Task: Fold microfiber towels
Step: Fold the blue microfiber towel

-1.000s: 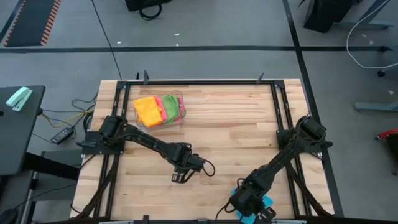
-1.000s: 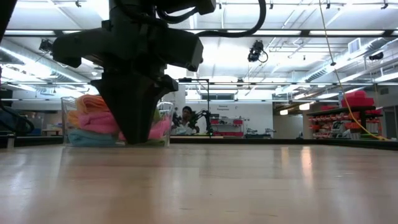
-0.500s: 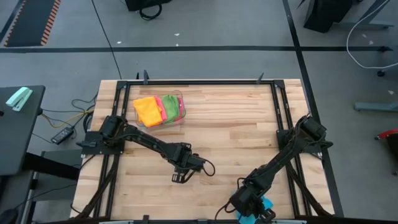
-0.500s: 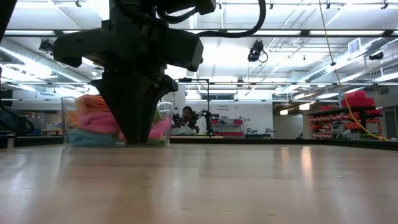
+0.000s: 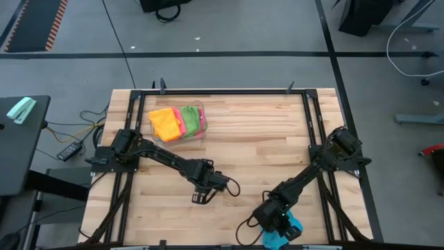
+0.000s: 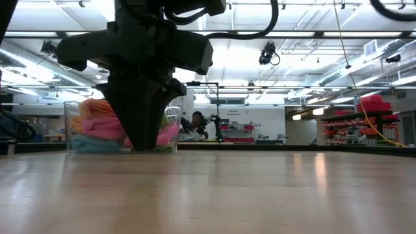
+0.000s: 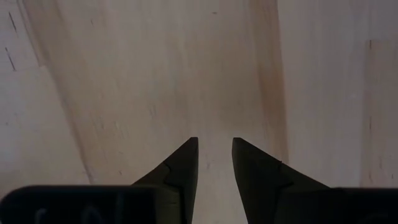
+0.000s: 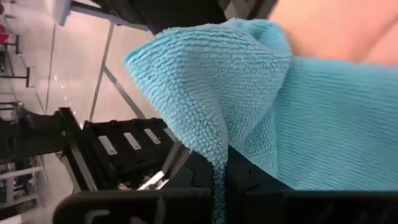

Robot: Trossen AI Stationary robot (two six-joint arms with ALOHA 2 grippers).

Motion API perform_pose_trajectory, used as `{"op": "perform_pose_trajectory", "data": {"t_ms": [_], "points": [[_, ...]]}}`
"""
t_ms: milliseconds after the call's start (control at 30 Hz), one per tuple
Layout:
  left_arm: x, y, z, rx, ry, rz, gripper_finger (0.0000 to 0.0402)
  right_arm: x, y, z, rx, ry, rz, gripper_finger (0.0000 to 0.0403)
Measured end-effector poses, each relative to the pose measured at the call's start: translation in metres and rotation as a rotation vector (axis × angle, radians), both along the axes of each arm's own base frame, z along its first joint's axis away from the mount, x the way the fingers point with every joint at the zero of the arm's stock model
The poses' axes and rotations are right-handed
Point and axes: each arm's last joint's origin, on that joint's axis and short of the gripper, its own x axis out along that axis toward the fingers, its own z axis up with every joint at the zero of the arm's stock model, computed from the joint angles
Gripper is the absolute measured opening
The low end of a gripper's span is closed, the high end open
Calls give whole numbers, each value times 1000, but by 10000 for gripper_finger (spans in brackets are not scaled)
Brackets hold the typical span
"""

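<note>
Table [image 5: 263,149] front edge: right gripper [image 5: 277,232], clenched on blue towel [image 5: 293,228], has lowered slightly; left gripper [image 5: 200,198] stays parted, empty.

Readable text: none in any view.
Pale wooden bench [image 5: 263,153]: bare planks, no print or label.
Clear plastic bin [image 5: 202,119] of folded cloths: no label that can be read.
Light blue ribbed microfiber cloth [image 8: 261,106]: plain weave, no tag or brand showing.
Dark arm housing low in the left wrist view [image 7: 81,205]: faint pale marks, too blurred to read.
Dark frame parts behind the cloth in the right wrist view [image 8: 124,146]: small pale rectangles like stickers, nothing legible on them.
Room behind the bench in the low view [image 6: 247,127]: distant shelves and red bins, any signs there too small to read.
</note>
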Motion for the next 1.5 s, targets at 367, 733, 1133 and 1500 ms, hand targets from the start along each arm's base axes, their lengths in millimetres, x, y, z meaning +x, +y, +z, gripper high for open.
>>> {"op": "perform_pose_trajectory", "data": {"t_ms": [367,733,1133,1500], "points": [[0,0,0,0,0,-1,107,1,-13,-11,-94,-12,-77,8],[0,0,0,0,0,0,107,3,-17,-13,-188,-18,-179,101],[2,-1,0,-7,-21,1,107,10,-29,-4,-235,67,-207,151],[2,-1,0,-8,-26,0,107,14,-49,30,-353,-35,-253,149]]}}
